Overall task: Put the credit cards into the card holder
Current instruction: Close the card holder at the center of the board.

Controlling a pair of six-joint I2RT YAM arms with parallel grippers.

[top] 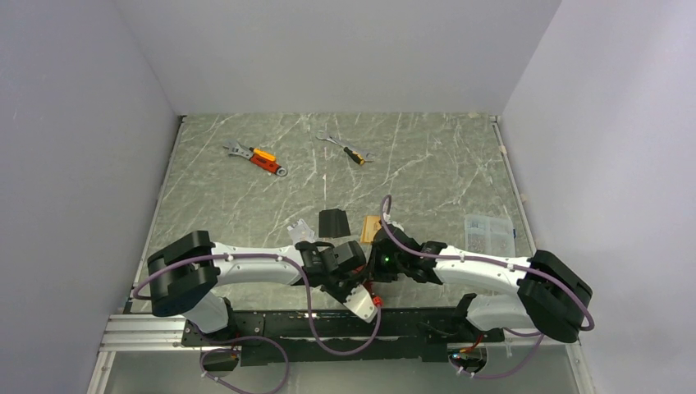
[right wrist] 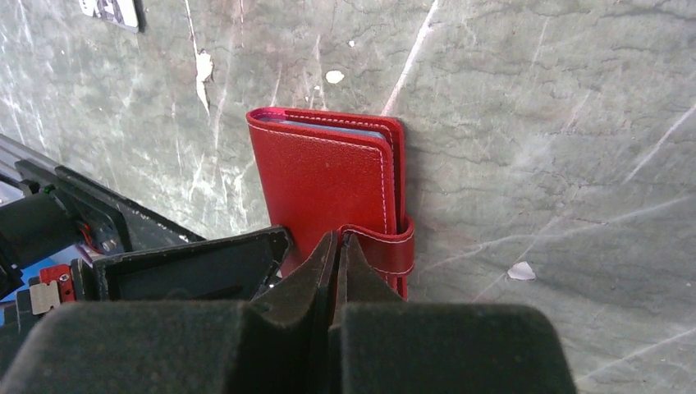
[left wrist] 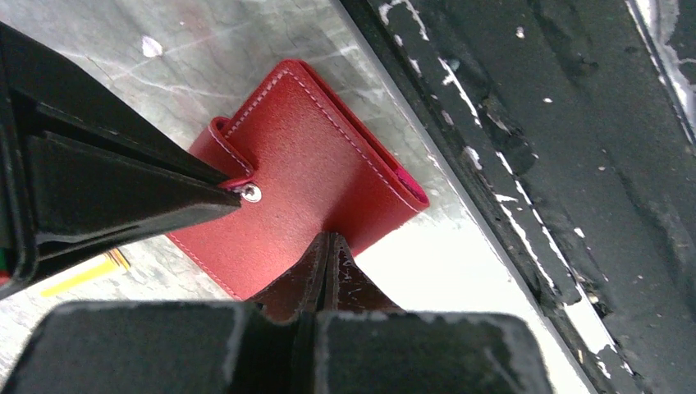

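The red card holder (left wrist: pixel 312 156) lies folded shut on the marble table near its front edge; it also shows in the right wrist view (right wrist: pixel 324 176) and as a red bit in the top view (top: pixel 375 301). My right gripper (right wrist: pixel 338 238) is shut on the holder's snap tab (right wrist: pixel 386 246). My left gripper (left wrist: pixel 328 240) is shut, its tips resting on the holder's cover. The two grippers meet there in the top view, left (top: pixel 361 295) and right (top: pixel 379 275). A black card (top: pixel 332 220), an orange-gold card (top: pixel 371 225) and a pale silver card (top: pixel 301 232) lie just behind them.
An orange-handled wrench and a tool with a yellow-and-black handle lie at the back. A clear plastic box (top: pixel 490 234) lies at the right. The black base rail (left wrist: pixel 525 164) runs close beside the holder.
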